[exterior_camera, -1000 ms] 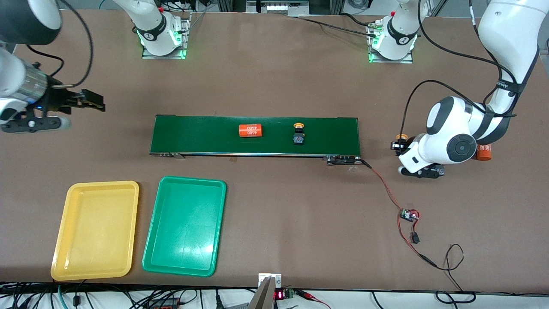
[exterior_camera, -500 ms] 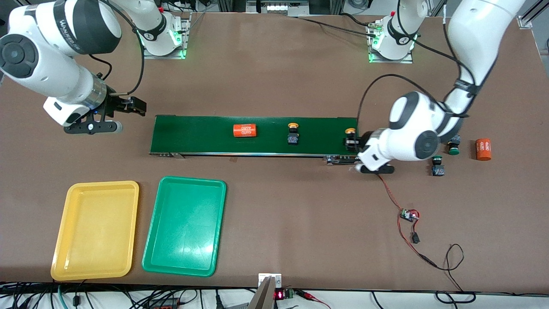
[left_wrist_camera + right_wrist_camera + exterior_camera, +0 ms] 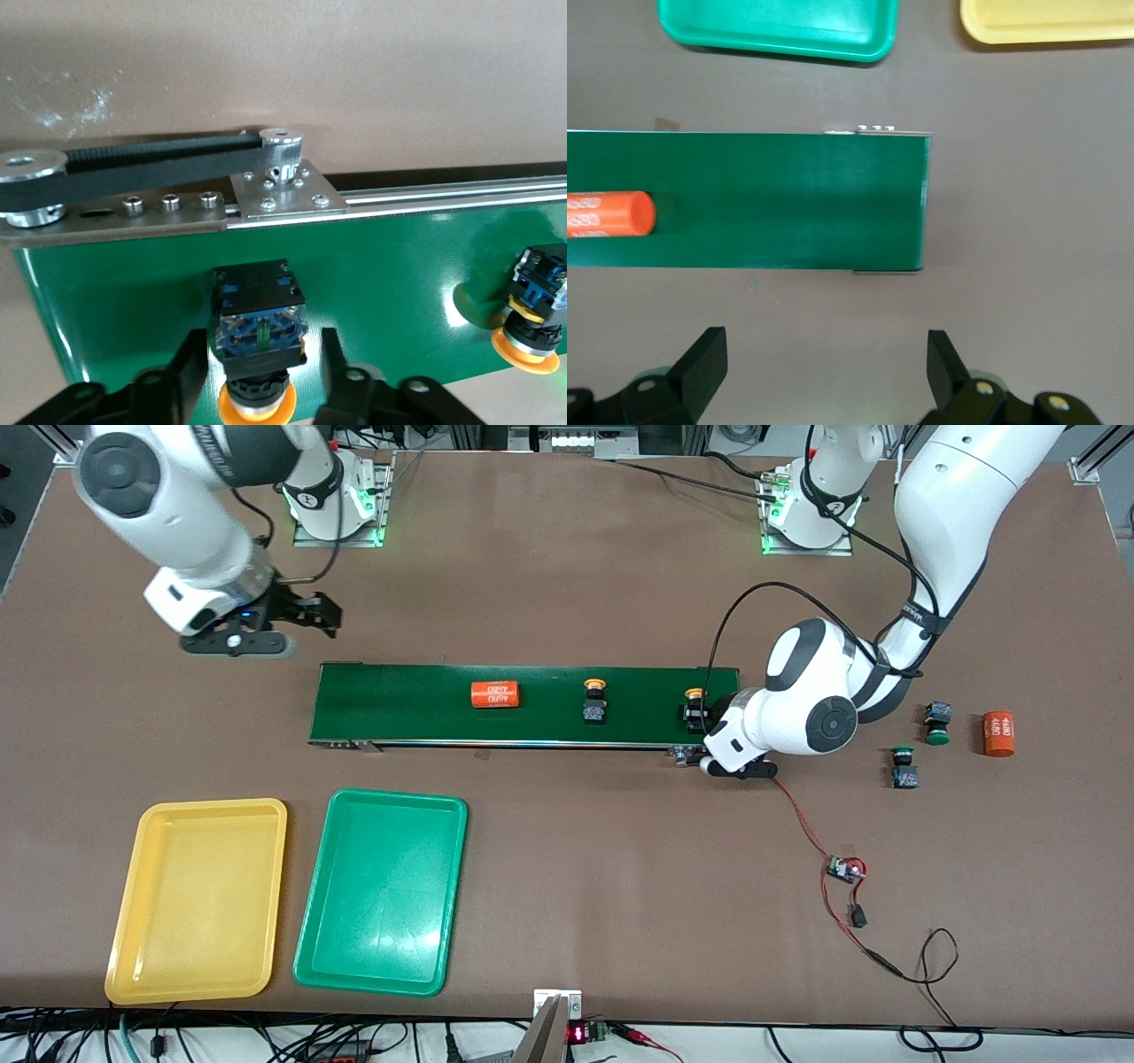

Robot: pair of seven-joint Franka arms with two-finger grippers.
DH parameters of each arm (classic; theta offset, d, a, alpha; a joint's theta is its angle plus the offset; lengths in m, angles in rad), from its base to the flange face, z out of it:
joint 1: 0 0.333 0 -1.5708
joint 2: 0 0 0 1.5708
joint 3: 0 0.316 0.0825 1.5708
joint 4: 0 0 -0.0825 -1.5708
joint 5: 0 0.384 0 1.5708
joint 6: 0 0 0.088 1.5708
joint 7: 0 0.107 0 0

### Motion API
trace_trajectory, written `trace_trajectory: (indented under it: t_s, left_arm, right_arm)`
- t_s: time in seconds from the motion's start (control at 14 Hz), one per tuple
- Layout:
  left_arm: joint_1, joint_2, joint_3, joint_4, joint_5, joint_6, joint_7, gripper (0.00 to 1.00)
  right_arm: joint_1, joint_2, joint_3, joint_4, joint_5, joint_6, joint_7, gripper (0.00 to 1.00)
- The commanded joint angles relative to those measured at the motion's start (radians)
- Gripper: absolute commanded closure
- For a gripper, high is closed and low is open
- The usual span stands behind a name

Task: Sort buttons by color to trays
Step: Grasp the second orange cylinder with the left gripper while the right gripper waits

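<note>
Nearest the camera, the yellow tray point(image 3: 197, 899) and green tray point(image 3: 382, 891) lie side by side on the bench point(image 3: 567, 850), long sides running camera-to-bases. Farther, two green-capped buttons point(image 3: 904, 767) point(image 3: 936, 723) lie on the bench at the left arm's end. On the belt point(image 3: 532, 704), two yellow-capped buttons point(image 3: 594, 701) point(image 3: 259, 332) lie caps toward the bases. The left claw point(image 3: 259, 381) straddles the end one, fingers spread just clear of its body. The right claw point(image 3: 824, 372) hangs spread over bare bench.

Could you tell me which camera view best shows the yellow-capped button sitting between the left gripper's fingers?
The left wrist view: the button fills the gap between the left gripper's parted fingers on the conveyor belt. The front view shows it small beside the arm; the right wrist view misses it.
</note>
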Motion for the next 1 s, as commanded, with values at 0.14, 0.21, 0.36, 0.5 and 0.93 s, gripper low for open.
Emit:
trace_trajectory:
  t_s: [0.14,0.21,0.36,0.5,0.93]
  left_arm:
    - [0.004,-0.186,0.032,-0.003,-0.016,-0.084,-0.004,0.00]
    - [0.006,-0.218,0.064,-0.001,-0.016,-0.085,-0.004,0.00]
    - [0.012,-0.241,0.159,-0.003,-0.010,-0.087,0.001,0.00]
    - [0.015,-0.261,0.264,-0.011,0.063,-0.139,0.060,0.00]
    - [0.015,-0.266,0.557,-0.011,0.255,-0.096,0.390,0.00]
  right_arm:
    - [-0.017,0.026,0.122,-0.048,0.011,0.097,0.035,0.00]
    - [-0.012,0.040,0.134,-0.048,0.024,0.121,0.037,0.00]
    - [-0.008,0.072,0.154,-0.048,0.051,0.160,0.058,0.00]
    - [0.017,0.110,0.162,-0.046,0.051,0.221,0.113,0.00]
    - [0.100,0.218,0.162,-0.043,0.047,0.378,0.209,0.00]
